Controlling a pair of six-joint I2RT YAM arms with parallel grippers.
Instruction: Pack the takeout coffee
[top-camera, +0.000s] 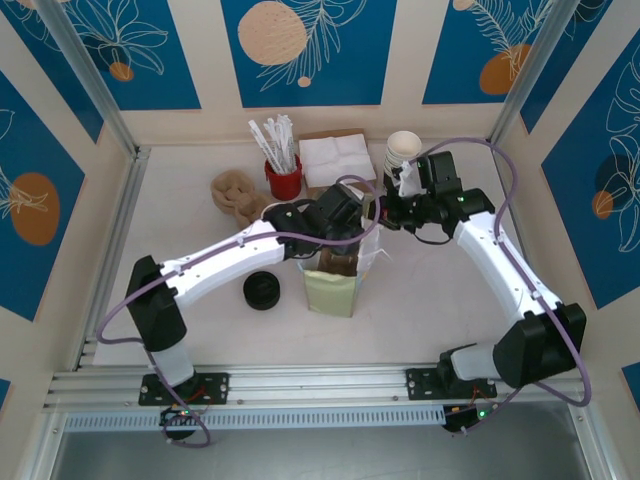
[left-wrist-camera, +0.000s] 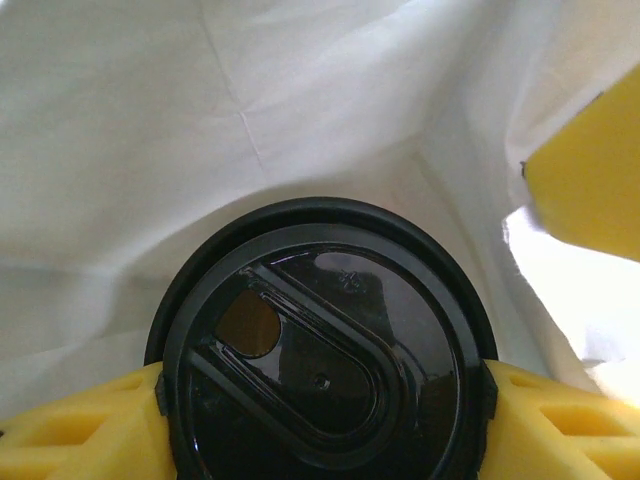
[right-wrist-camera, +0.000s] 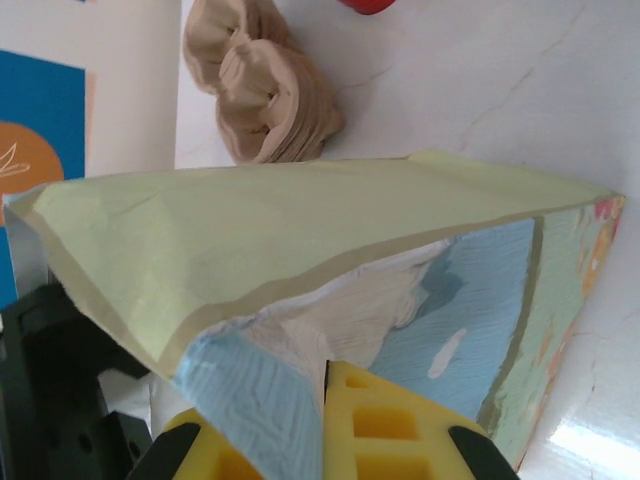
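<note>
The takeout coffee shows its round black lid from above, down inside the bag's white interior. My left gripper has its yellow fingers on both sides of the lid, part open. From above, the left gripper reaches into the mouth of the upright pale green paper bag at the table's middle. My right gripper is shut on the bag's right rim. In the right wrist view its fingertips pinch the bag wall, and one of them shows as a yellow block inside the bag.
A pile of black lids lies left of the bag. At the back stand a red cup of stirrers, white napkins and a stack of white cups. A crumpled brown wad lies back left.
</note>
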